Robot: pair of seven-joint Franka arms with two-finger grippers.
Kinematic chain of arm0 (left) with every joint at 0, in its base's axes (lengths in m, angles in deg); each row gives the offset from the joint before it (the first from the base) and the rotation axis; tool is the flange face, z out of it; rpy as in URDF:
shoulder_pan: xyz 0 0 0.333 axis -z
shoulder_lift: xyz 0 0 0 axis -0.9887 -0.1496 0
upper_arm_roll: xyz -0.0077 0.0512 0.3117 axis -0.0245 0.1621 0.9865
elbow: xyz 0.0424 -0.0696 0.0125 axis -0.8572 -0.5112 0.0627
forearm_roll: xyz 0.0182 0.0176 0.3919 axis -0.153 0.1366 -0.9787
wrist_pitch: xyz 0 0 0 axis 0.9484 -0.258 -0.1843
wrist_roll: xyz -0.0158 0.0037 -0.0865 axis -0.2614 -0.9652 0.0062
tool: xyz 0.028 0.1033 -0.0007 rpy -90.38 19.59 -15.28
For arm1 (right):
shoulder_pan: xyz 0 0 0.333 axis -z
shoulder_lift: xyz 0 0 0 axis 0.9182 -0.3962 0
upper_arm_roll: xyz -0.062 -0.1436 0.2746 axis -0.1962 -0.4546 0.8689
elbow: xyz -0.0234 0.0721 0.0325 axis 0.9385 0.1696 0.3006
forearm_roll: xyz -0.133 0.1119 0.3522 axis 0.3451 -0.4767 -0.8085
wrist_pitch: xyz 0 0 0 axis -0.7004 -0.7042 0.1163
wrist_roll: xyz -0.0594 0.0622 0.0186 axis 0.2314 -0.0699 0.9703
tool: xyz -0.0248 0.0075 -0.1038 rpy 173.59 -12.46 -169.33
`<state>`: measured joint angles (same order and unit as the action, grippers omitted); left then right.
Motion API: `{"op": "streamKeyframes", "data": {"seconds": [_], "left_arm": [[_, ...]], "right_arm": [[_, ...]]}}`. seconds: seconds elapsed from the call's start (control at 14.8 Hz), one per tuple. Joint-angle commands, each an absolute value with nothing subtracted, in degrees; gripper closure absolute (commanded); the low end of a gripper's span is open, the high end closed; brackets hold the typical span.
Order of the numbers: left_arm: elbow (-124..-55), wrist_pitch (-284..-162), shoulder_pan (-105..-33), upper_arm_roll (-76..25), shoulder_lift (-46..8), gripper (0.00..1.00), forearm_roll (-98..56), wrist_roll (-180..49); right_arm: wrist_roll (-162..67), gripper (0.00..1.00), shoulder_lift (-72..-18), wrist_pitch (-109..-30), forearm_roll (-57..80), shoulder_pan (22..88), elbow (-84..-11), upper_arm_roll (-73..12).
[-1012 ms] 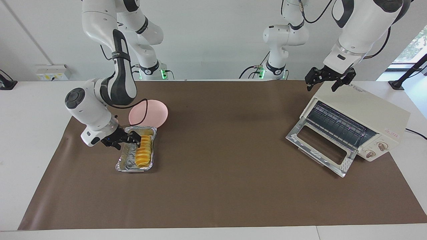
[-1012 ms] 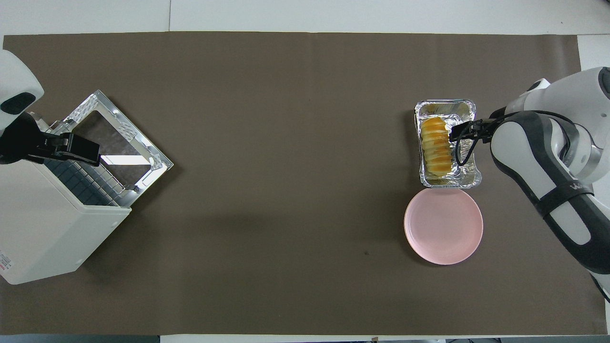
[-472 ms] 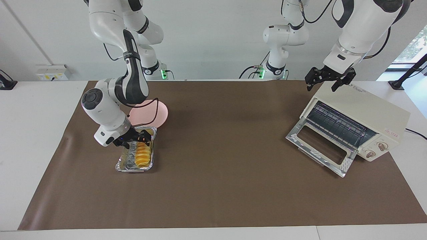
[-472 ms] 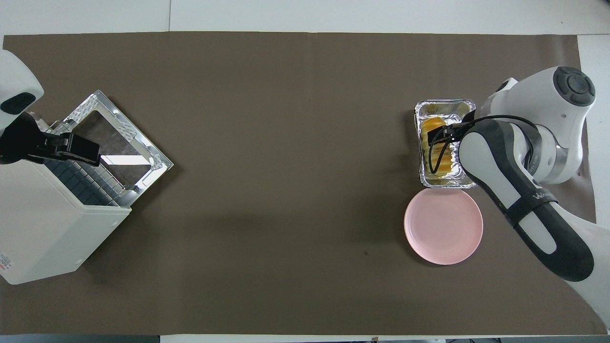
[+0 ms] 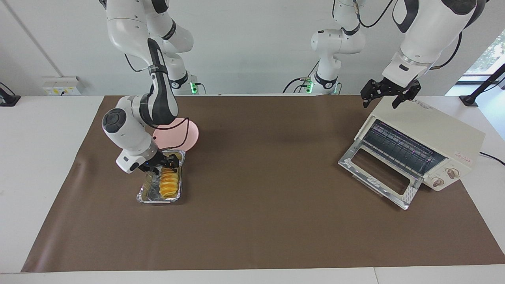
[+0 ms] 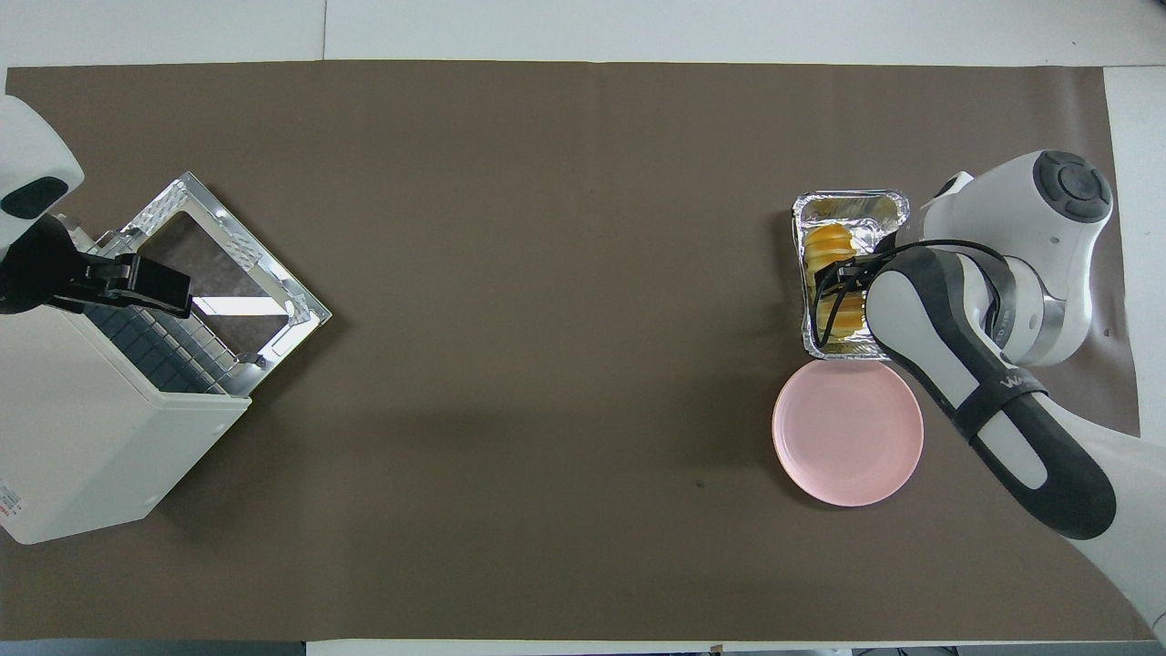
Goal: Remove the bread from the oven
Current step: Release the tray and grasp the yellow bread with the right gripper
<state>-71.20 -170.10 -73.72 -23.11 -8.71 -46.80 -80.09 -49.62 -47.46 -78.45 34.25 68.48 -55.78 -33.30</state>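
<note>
The bread (image 5: 169,184) (image 6: 834,314), a golden ridged loaf, lies in a silver foil tray (image 5: 143,195) (image 6: 897,206) toward the right arm's end of the table. My right gripper (image 5: 162,165) (image 6: 843,271) is down over the middle of the loaf and hides that part. The cream-white oven (image 5: 434,134) (image 6: 91,456) stands at the left arm's end with its glass door (image 5: 378,173) (image 6: 232,264) dropped open and its wire rack bare. My left gripper (image 5: 388,95) (image 6: 155,287) hangs open just above the oven's top edge and holds nothing.
A pink round plate (image 5: 192,136) (image 6: 847,433) sits beside the foil tray, nearer to the robots. A brown mat (image 5: 260,157) covers the table between tray and oven. The oven's open door juts out over the mat.
My right gripper has shifted from beside the bread to over it. The left arm has not moved.
</note>
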Motion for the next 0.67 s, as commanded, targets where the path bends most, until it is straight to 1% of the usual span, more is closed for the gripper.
{"op": "streamKeyframes", "data": {"seconds": [0.0,0.27,0.4,0.61], "left_arm": [[-72.53,-170.34,-74.54,-23.45,-7.33,0.00,-46.69,-80.32],[-72.53,-170.34,-74.54,-23.45,-7.33,0.00,-46.69,-80.32],[-72.53,-170.34,-74.54,-23.45,-7.33,0.00,-46.69,-80.32],[-72.53,-170.34,-74.54,-23.45,-7.33,0.00,-46.69,-80.32]], "right_arm": [[-50.26,1.00,-46.37,-79.44,34.99,68.68,-57.25,-33.08],[-50.17,1.00,-46.46,-79.00,34.99,68.68,-56.64,-33.08],[-50.09,1.00,-46.46,-77.86,35.08,68.68,-55.15,-33.08],[-50.17,1.00,-46.20,-70.58,35.08,68.77,-49.79,-33.17]]}}
